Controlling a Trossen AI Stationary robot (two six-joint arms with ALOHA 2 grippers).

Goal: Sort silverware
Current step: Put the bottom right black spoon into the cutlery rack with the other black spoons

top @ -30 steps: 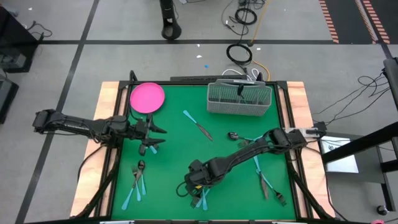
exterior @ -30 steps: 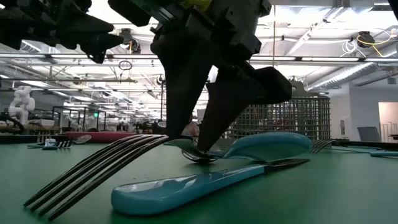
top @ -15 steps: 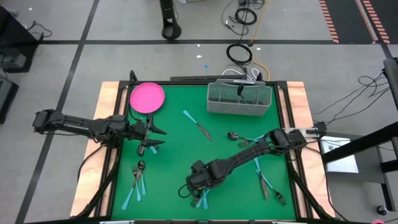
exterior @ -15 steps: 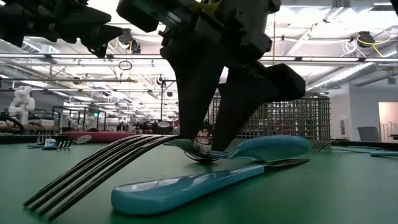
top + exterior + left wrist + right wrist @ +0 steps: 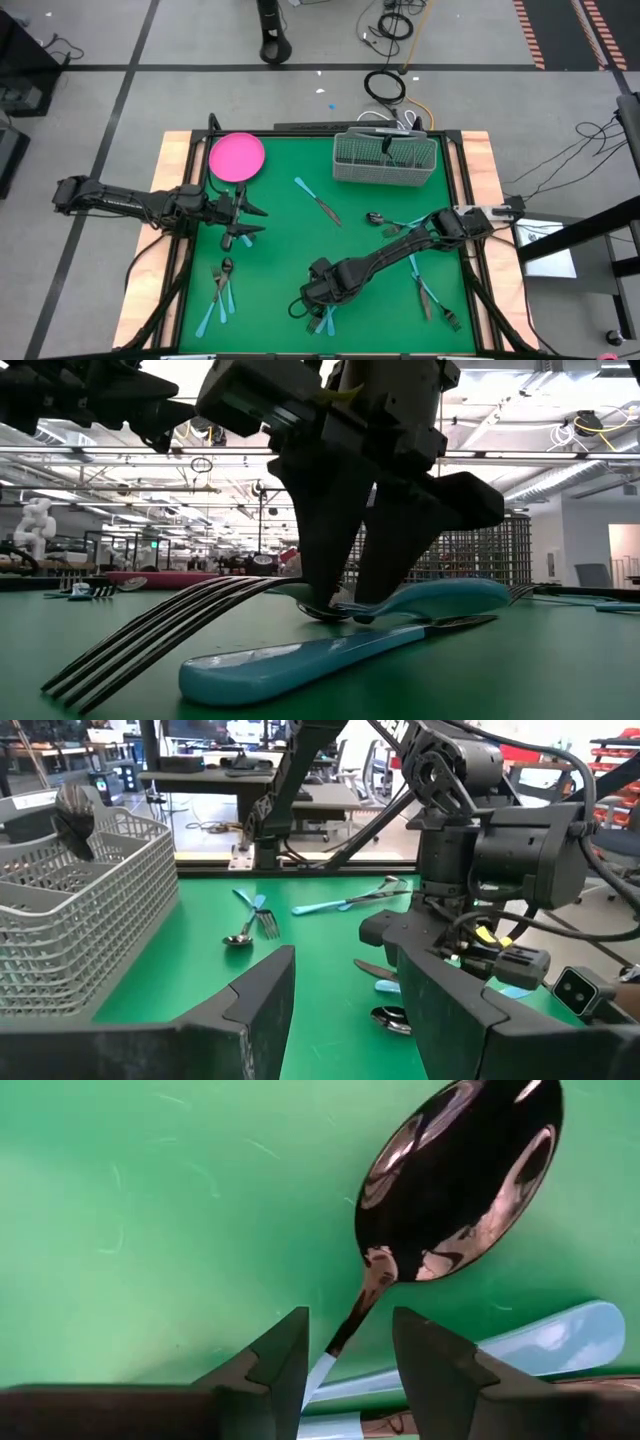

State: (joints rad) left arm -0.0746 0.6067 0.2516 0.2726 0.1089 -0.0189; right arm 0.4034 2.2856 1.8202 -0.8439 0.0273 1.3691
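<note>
Two arms reach over the green desk, and the right tool is the one at work, down low at the near edge over a small heap of silverware. Its fingers stand a little apart, one on each side of the neck of a spoon that lies bowl-up on the green; whether they already press on it cannot be told. In the low view the same fingertips come down onto the spoon beside a fork and a knife, both lying flat and close to the camera.

The left tool hangs above the left part of the desk, near the pink plate, with its fingers apart and nothing between them.

More silverware lies scattered: a cluster near the left front corner, a single knife toward the middle, a spoon with other pieces right of centre, and a few at the right front. The mesh basket stands at the far edge with some pieces upright inside it.
</note>
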